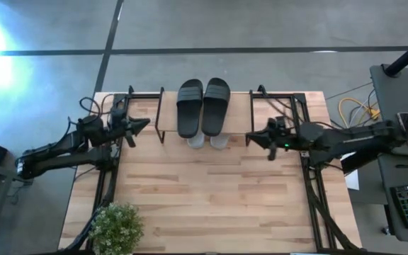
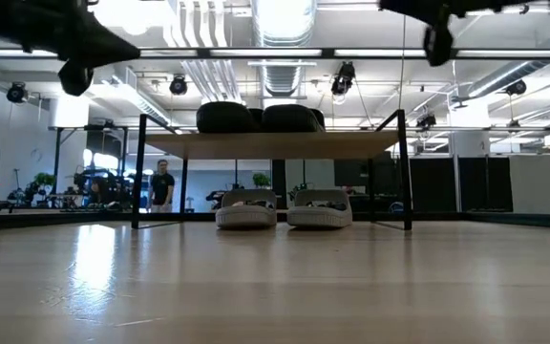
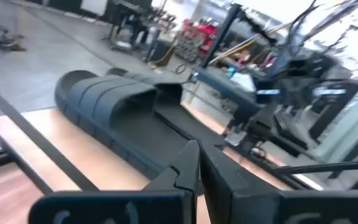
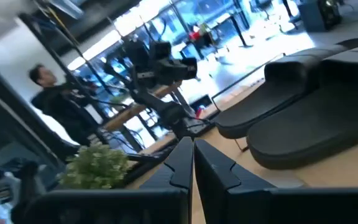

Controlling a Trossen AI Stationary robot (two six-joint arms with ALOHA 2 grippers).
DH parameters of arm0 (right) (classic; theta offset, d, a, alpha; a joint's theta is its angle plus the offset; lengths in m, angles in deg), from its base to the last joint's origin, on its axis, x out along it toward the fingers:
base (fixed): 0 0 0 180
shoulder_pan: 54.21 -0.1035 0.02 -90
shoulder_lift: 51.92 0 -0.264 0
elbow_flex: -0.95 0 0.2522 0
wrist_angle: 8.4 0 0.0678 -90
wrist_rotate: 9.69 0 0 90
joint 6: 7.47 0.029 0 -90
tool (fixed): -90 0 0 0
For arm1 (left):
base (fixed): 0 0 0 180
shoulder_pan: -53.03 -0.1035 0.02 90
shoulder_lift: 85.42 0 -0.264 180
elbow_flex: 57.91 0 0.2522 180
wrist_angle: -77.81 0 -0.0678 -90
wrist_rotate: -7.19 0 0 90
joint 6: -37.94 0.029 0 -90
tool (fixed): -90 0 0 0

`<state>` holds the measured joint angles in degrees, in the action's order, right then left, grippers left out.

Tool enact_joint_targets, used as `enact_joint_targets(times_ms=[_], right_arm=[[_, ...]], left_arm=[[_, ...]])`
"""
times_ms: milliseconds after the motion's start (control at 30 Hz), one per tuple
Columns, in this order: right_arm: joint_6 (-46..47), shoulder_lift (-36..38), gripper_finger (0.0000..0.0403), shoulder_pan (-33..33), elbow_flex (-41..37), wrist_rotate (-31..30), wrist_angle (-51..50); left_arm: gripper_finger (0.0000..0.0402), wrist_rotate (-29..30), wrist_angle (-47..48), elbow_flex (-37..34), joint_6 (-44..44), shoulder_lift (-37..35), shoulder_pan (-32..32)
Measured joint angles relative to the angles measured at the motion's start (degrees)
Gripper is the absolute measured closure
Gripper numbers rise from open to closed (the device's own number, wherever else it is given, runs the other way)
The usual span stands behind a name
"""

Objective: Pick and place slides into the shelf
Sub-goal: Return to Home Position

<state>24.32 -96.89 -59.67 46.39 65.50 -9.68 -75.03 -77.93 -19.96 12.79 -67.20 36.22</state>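
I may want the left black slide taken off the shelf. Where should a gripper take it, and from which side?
Probably the wide strap of the left black slide, from above and its outer left side: the strap arches clear of the sole, while the right black slide lies close against the other side. The left gripper is nearest.

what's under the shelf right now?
Two pale slides sit side by side on the table under the shelf, plain in the low view. From above, its plank and the two black slides on top cover all but one end of each.
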Motion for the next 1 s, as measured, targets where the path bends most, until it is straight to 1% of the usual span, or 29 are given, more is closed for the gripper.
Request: enact_joint_targets(times_ms=[67, 200, 333, 433, 500, 600, 633, 700, 767, 800, 867, 900, 1000], right_arm=[[-0.3, 5.4, 0.0394, 0.5, -4.1, 0.4, 0.3], [-0.6, 15.7, 0.0394, 0.5, -11.6, 0.2, 0.1], [-2.5, 25.3, 0.0394, 0.5, -17.3, 0.2, -0.2], [-4.9, 32.4, 0.0394, 0.5, -20.6, 0.2, -1.1], [-5.3, 37.2, 0.0394, 0.5, -22.1, 0.2, -3.8], [-5.3, 43.9, 0.0394, 0.5, -23.0, 0.2, -10.5], [-5.1, 45.2, 0.0394, 0.5, -23.1, 0.2, -12.3], [-4.9, 44.9, 0.0394, 0.5, -23.1, 0.4, -13.3], [-5.2, 43.7, 0.0394, 0.5, -22.9, 1.2, -13.9], [-5.2, 43.0, 0.0394, 0.5, -22.8, 1.2, -13.4], [-5.0, 43.2, 0.0394, 0.5, -23.4, 1.3, -13.4], [-4.4, 43.2, 0.0394, 0.5, -23.8, 1.3, -12.3], [-3.2, 44.4, 0.0394, 0.5, -26.2, 2.7, -7.7]], left_arm=[[0.0402, -1.5, 0.3, -1.7, 0.3, -2.3, 0.0], [0.0402, -1.0, 7.7, -3.0, 1.3, -7.0, 0.0], [0.0402, 0.2, 14.0, -3.1, -2.8, -11.7, 0.0], [0.0402, 0.2, 17.1, -3.7, -2.9, -14.9, 0.0], [0.0402, 0.1, 19.4, -4.3, -3.9, -16.7, 0.0], [0.0402, -1.4, 19.5, -5.4, -3.9, -16.6, 0.0], [0.0402, -1.9, 18.7, -5.4, -2.5, -16.3, 0.0], [0.0402, -2.5, 16.4, -5.5, 0.4, -15.4, 0.0], [0.0402, -2.8, 16.5, -6.2, 2.1, -15.4, 0.0], [0.0402, -3.0, 15.0, -6.9, 3.2, -15.6, 0.0], [0.0402, -3.2, 10.6, -9.2, 4.5, -16.6, 0.1], [0.0402, -3.4, 7.0, -10.9, 4.9, -16.6, 0.1], [0.0402, -3.9, 0.1, -15.9, 6.1, -16.6, 0.1]])
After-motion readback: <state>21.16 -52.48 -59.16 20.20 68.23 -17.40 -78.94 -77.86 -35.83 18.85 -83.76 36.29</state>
